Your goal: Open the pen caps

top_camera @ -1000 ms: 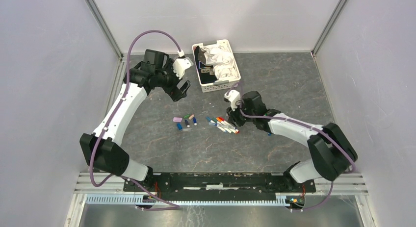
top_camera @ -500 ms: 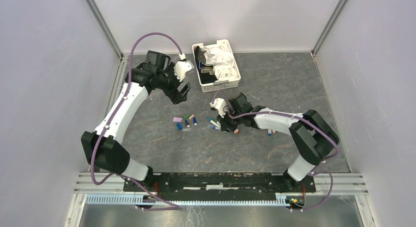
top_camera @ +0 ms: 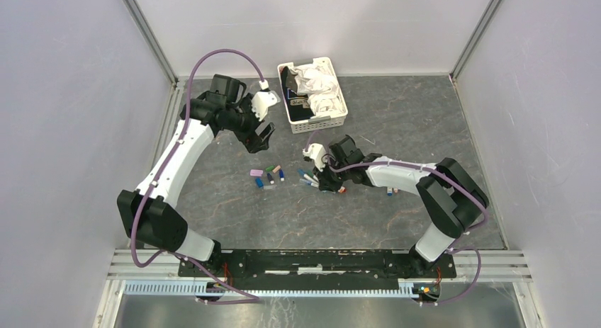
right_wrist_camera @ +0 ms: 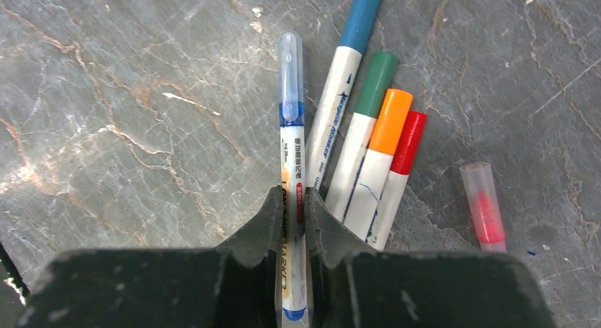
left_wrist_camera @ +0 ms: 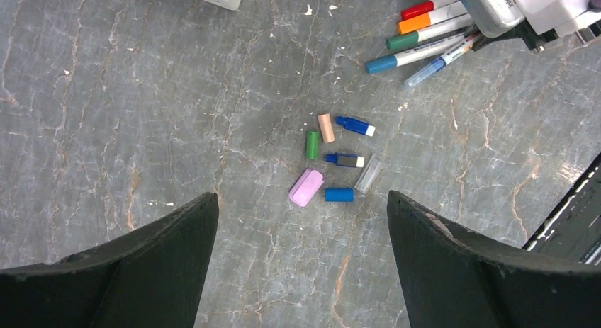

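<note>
My right gripper (right_wrist_camera: pixel 292 200) is shut on a thin white pen (right_wrist_camera: pixel 290 144) with a clear cap (right_wrist_camera: pixel 290 73) over a blue tip, low at the table. Beside it lie capped pens: blue (right_wrist_camera: pixel 340 108), green (right_wrist_camera: pixel 365 129), orange (right_wrist_camera: pixel 379 151), red (right_wrist_camera: pixel 398 172). In the top view this gripper (top_camera: pixel 322 179) is at the pen group. My left gripper (left_wrist_camera: pixel 301 197) is open and empty, high above several loose caps: pink (left_wrist_camera: pixel 306 188), blue (left_wrist_camera: pixel 339 194), green (left_wrist_camera: pixel 312 144), clear (left_wrist_camera: pixel 368 176). In the top view it (top_camera: pixel 261 135) hovers behind the cap cluster (top_camera: pixel 268 175).
A white slotted basket (top_camera: pixel 319 122) with white cloth stands at the back, behind the pens. A short clear piece with red inside (right_wrist_camera: pixel 483 207) lies right of the pens. A small coloured bit (top_camera: pixel 389 192) lies by the right forearm.
My right arm has swung left and down onto the pen group, covering most of it. My left gripper has shifted slightly toward the near side. My right gripper has closed on the pen over the last half second.
</note>
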Available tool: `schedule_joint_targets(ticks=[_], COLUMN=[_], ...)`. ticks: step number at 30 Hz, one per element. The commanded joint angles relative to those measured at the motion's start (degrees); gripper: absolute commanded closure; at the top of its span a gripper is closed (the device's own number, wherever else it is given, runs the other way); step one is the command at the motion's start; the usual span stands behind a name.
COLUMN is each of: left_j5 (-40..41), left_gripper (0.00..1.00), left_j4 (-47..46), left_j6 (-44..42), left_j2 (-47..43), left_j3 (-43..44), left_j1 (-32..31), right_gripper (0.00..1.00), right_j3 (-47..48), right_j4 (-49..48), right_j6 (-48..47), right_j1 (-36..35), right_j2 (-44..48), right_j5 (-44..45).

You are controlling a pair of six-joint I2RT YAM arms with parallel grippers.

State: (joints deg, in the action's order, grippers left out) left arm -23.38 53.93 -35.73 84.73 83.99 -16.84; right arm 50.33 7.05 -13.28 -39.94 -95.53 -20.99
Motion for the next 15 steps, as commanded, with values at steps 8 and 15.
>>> schedule_joint_targets(ticks=[8, 15], left_j5=[-5.6, -6.7], left_gripper=[0.08, 0.11], left_j4=[3.2, 4.2], left_j6=[-4.5, -5.8], left_j2=[0.4, 0.6], left_j3=[0.8, -0.6], left_j1=[0.1, 0.1], right_gripper=[1.0, 1.0], right_j3=[1.8, 3.2], right_j4=[-0.3, 0.5], right_j6=[2.0, 2.5], right_j1=[-1.0, -1.1], right_j2=[6.8, 3.6], right_j5=[-2.9, -2.5])
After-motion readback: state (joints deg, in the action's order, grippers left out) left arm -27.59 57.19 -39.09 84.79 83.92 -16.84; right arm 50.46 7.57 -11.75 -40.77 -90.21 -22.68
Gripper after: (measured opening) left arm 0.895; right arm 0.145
